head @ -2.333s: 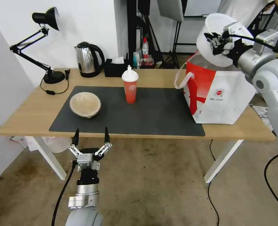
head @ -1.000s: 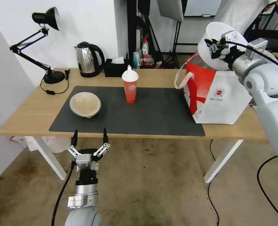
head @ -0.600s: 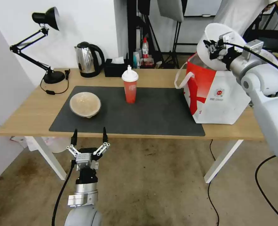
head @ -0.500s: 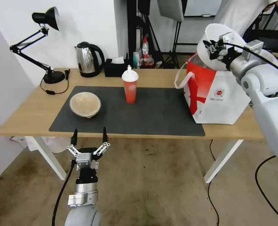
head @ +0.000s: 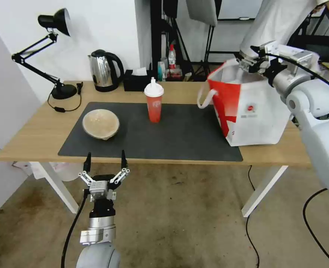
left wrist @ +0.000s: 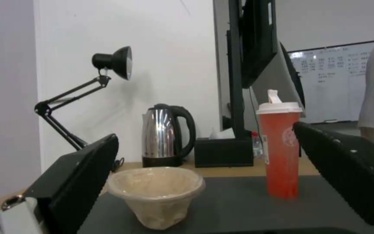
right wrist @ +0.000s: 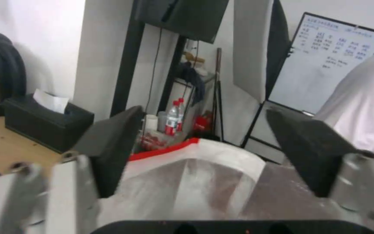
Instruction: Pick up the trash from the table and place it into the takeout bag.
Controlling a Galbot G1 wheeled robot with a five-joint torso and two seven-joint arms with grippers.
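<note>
A beige pulp bowl [head: 101, 124] [left wrist: 156, 191] and a red cup [head: 154, 102] [left wrist: 280, 152] with a white domed lid stand on the dark mat [head: 179, 137] of the table [head: 30, 141]. The takeout bag [head: 253, 111] stands at the table's right end, its mouth open. My right gripper [head: 246, 61] [right wrist: 204, 130] hovers open at the bag's top rim [right wrist: 165, 151], holding nothing. Below its fingers a pale surface shows inside the bag; I cannot tell what it is. My left gripper [head: 105, 158] [left wrist: 206, 133] waits open in front of the table's front edge, facing the pulp bowl.
A steel kettle [head: 105, 70], a black tissue box [head: 136, 82] and a black desk lamp [head: 56, 56] line the table's back edge. Stands and bottles crowd the room behind. A person in white stands behind the bag. Cables lie on the floor at right.
The right gripper came down to the bag's mouth and opened; the wide white bowl it held is gone from it. The bag shifted left. The left arm stayed put.
</note>
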